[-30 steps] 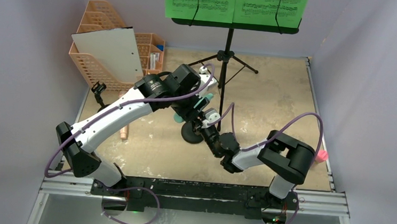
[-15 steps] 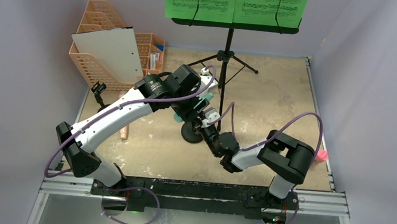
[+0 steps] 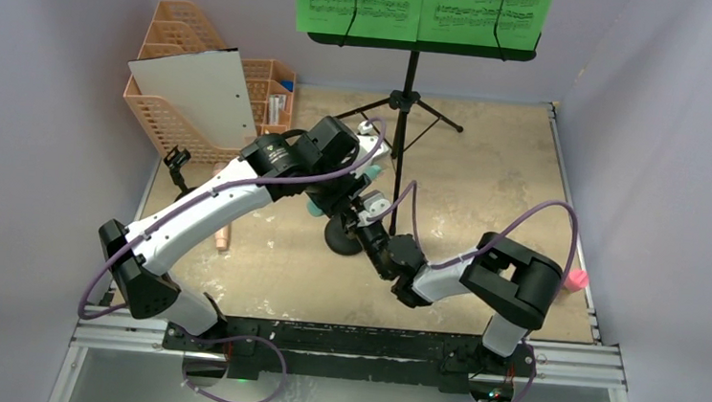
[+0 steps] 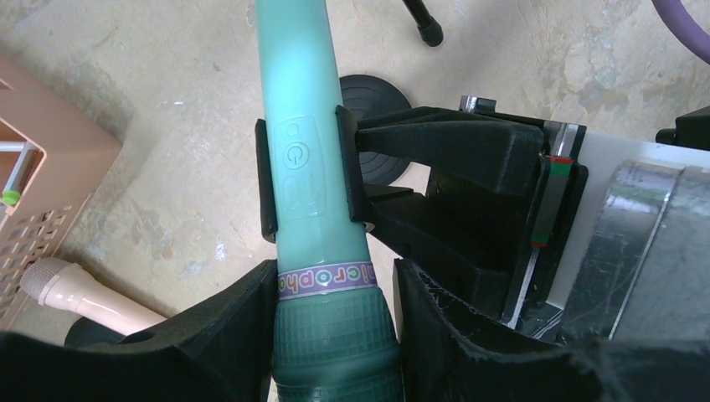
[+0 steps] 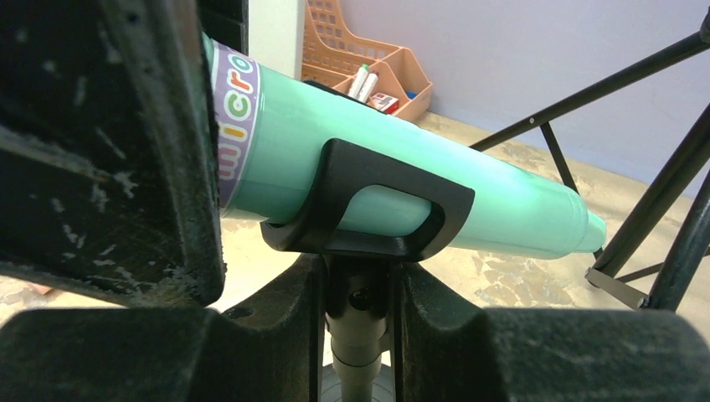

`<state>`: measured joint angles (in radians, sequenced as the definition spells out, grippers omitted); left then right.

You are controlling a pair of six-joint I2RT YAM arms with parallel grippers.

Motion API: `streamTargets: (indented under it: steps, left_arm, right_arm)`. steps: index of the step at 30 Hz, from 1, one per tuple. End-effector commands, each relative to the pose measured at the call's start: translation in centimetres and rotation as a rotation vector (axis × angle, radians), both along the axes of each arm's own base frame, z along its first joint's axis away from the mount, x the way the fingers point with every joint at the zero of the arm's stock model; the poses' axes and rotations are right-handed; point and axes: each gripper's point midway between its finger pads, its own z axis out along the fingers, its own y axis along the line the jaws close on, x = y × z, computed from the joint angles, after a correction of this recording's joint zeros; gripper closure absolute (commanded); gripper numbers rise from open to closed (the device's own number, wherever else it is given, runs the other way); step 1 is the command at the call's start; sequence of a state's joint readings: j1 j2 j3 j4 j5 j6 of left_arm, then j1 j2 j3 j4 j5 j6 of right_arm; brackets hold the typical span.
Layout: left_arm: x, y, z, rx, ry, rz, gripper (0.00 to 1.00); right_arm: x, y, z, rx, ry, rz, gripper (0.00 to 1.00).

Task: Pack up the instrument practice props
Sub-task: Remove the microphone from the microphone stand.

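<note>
Only slightly different from a second ago: left gripper [image 4: 335, 331] and mint microphone [image 4: 306, 167] carried a touch toward the left and far side of the desk [image 3: 489, 173], right gripper [image 5: 356, 322] drawn in close behind. Suggests a pull-out under way but not finished, with the barrel seated between the two arms of the clip [image 5: 368, 219] on the small black holder [image 4: 374, 88] in both wrist views.

Left gripper clamped on the darker, ribbed head end of the microphone, just below a purple band with coloured lettering. Right gripper closed on the holder's thin stem under the clip, apparently bracing it against the pull.

Glossy, smooth mint-green barrel, with a moulded power-button panel right at the clip, tapering to a rounded tail. Lying close to level, raised above the holder's round base, mid-desk, just in front of the tripod legs of the music stand [image 3: 412, 47].

Stand upright at the far edge, two green pages [image 3: 358, 0] on it. Most of the packing judged to be ahead.
</note>
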<state>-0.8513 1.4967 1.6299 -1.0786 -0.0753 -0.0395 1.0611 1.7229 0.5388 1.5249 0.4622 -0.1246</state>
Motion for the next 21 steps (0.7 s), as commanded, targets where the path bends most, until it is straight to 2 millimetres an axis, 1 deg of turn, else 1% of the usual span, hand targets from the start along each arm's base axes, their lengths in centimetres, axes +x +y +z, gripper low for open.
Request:
streamTargets:
  steps: [1, 7, 9, 21]
  left_arm:
    - [-1.6, 1.7, 2.0, -0.019, -0.010, -0.017, 0.97]
    - [-2.4, 3.1, 2.9, -0.011, -0.021, -0.001, 0.98]
    - [-2.6, 3.3, 3.2, -0.017, -0.025, 0.001, 1.00]
    - [-3.5, 4.5, 4.3, -0.024, -0.027, 0.026, 1.00]
  right_arm:
    - [0.3, -1.1, -8.0, -0.248, 0.153, -0.050, 1.00]
    - [1.1, -1.6, -9.0, -0.228, 0.203, -0.066, 1.00]
    - [1.4, -2.0, -9.3, -0.223, 0.219, -0.078, 1.00]
    - [2.3, -3.7, -11.2, -0.231, 0.261, -0.169, 1.00]
